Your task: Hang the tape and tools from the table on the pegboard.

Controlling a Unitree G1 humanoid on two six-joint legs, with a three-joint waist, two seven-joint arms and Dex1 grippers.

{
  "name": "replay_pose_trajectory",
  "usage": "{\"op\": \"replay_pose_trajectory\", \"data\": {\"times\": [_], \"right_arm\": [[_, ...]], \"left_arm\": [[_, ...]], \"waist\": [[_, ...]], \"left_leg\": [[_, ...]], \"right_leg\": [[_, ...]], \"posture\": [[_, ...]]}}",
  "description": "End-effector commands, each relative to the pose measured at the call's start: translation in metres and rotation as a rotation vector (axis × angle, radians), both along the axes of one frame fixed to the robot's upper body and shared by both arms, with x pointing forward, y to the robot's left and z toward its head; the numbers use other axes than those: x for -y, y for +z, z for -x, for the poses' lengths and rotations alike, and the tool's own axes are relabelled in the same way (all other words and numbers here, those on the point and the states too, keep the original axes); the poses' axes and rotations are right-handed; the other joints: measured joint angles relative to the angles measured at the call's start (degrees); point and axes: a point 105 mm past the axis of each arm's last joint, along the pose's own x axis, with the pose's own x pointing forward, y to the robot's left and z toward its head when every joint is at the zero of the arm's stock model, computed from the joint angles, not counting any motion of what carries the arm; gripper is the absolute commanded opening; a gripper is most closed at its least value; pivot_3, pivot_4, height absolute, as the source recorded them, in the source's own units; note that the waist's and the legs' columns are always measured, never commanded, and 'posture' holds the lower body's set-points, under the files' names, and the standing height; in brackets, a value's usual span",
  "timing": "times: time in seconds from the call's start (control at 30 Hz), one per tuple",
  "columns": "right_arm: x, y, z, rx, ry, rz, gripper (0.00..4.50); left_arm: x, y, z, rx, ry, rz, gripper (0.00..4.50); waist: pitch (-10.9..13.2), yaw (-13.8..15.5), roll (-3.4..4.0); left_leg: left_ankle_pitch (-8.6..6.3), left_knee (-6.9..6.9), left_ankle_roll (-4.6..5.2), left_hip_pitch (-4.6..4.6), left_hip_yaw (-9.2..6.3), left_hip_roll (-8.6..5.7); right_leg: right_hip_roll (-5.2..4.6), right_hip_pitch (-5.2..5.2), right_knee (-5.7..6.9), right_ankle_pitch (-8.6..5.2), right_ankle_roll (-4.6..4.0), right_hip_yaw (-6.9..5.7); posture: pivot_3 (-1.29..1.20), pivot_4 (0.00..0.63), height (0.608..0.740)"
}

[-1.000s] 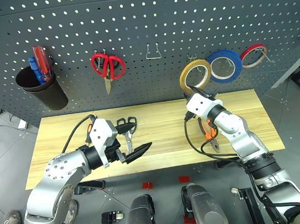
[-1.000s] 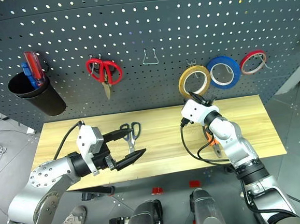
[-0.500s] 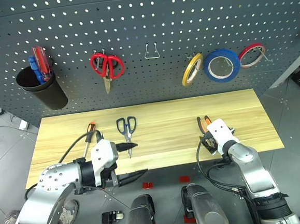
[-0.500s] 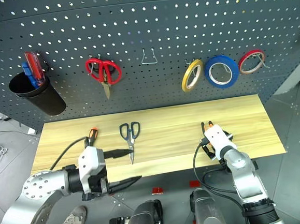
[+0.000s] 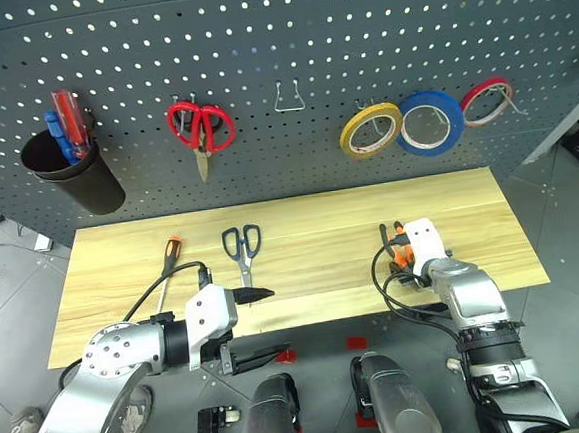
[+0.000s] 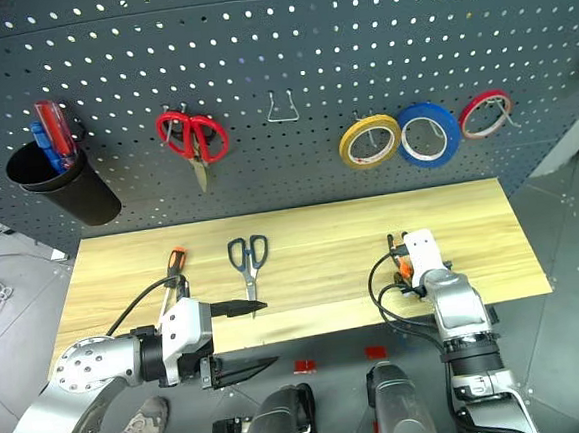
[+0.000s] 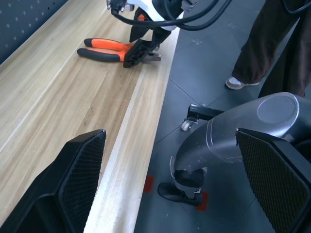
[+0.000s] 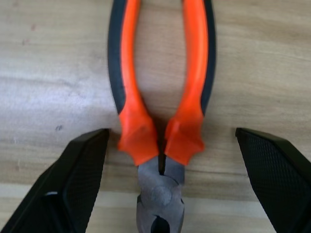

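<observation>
The tan-yellow tape hangs on a hook of the dark pegboard. On the table lie the orange-black screwdriver, the dark-handled scissors and the orange-black pliers. My right gripper is open just above the pliers, one finger on each side of the pliers' joint, not touching them. At the table's front edge my left gripper stands open and empty, pointing to the right, below the scissors.
Red scissors, an empty hook, a blue roll and a thin red roll hang on the pegboard. A black cup with red and blue screwdrivers hangs at the left. A person's legs stand beyond the table's right end.
My right gripper let go of the tape on its hook, came down over the pliers and opened wide. The left arm sank back to the table's front edge.
</observation>
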Motion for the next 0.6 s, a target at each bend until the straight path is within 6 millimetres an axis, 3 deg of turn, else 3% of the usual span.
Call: {"op": "replay_pose_trajectory", "data": {"times": [0.03, 0.47, 0.6], "right_arm": [[0.002, -0.005, -0.003, -0.019, -0.037, -0.023, 4.46], [-0.006, -0.016, -0.012, -0.089, -0.042, -0.084, 4.46], [-0.006, -0.019, -0.010, -0.089, -0.014, -0.040, 3.55]], "left_arm": [[0.005, 0.008, 0.003, 0.035, -0.007, 0.016, 4.50], [0.004, 0.010, -0.003, 0.052, 0.039, 0.036, 4.50], [-0.004, 0.011, -0.004, 0.045, 0.097, 0.067, 4.50]], "waist": [[0.0, -0.3, -0.05], [-0.1, -0.7, -0.34], [-0.2, -0.7, -0.38]], "left_leg": [[0.00, 0.00, 0.00, 0.06, 0.04, -0.01], [0.01, -0.01, 0.00, 0.24, 0.14, 0.02], [0.01, -0.01, 0.00, 0.26, 0.16, 0.03]], "right_leg": [[0.00, 0.01, 0.07, 0.01, 0.01, 0.06], [0.10, 0.05, 0.22, 0.02, 0.05, 0.25], [0.09, 0.05, 0.22, 0.03, 0.07, 0.28]], "posture": [[-0.23, 0.307, 0.740], [-0.23, 0.298, 0.740], [-0.23, 0.297, 0.740]]}}
